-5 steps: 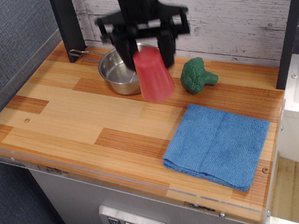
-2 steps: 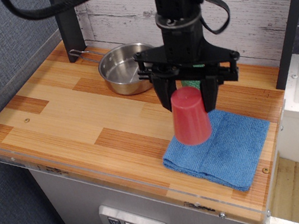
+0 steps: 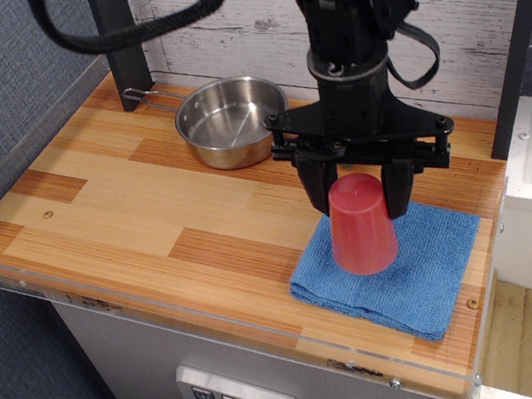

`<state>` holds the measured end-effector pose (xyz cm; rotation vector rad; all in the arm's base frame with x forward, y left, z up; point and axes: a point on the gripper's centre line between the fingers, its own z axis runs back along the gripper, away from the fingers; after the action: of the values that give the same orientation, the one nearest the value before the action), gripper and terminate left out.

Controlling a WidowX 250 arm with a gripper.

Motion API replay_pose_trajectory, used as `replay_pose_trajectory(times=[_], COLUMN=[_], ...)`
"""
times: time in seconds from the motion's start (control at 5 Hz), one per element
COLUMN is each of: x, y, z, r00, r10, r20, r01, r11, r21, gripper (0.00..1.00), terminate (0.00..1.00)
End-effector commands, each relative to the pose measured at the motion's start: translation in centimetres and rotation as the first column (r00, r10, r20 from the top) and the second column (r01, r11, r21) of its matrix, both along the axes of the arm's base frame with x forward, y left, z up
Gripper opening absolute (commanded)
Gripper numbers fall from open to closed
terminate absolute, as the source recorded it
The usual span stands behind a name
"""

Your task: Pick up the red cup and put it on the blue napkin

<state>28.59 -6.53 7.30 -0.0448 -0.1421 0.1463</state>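
Note:
The red cup [image 3: 361, 227] is upside down, wide rim downward, over the left half of the blue napkin [image 3: 413, 267]. Its rim is at or just above the cloth; I cannot tell whether it rests on it. My gripper [image 3: 355, 188] hangs straight down over the napkin and is shut on the cup's narrow upper end, one black finger on each side. The napkin lies flat at the front right of the wooden table top.
A steel bowl [image 3: 230, 121] with a wire handle stands at the back middle of the wooden table [image 3: 115, 203]. The green broccoli toy is hidden behind my arm. A clear plastic lip runs along the front and left edges. A dark post stands at the right.
My gripper has carried the cup from beside the steel bowl rightward and forward over the napkin, then lowered it toward the cloth. The broccoli has become hidden behind the arm.

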Motion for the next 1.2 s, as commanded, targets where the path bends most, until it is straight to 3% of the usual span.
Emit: replay_pose_trajectory(times=[0.0, 0.2, 0.4, 0.6, 1.0], x=[0.8, 1.1, 1.4, 1.6, 1.3], y=[-0.2, -0.3, 0.1, 0.5, 0.6], z=[-1.2, -1.7, -1.5, -1.1, 0.9], r00=[0.999, 0.999, 0.999, 0.999, 0.997], r10=[-0.017, -0.030, -0.028, -0.008, 0.012], r20=[0.046, 0.037, 0.045, 0.043, 0.078], r01=[0.017, 0.030, 0.029, 0.008, -0.007], r11=[1.000, 1.000, 1.000, 1.000, 0.998], r21=[-0.010, 0.004, -0.010, -0.006, -0.063], gripper=[0.00, 0.00, 1.00, 1.00, 1.00], terminate=[0.00, 0.00, 0.00, 0.00, 0.00])
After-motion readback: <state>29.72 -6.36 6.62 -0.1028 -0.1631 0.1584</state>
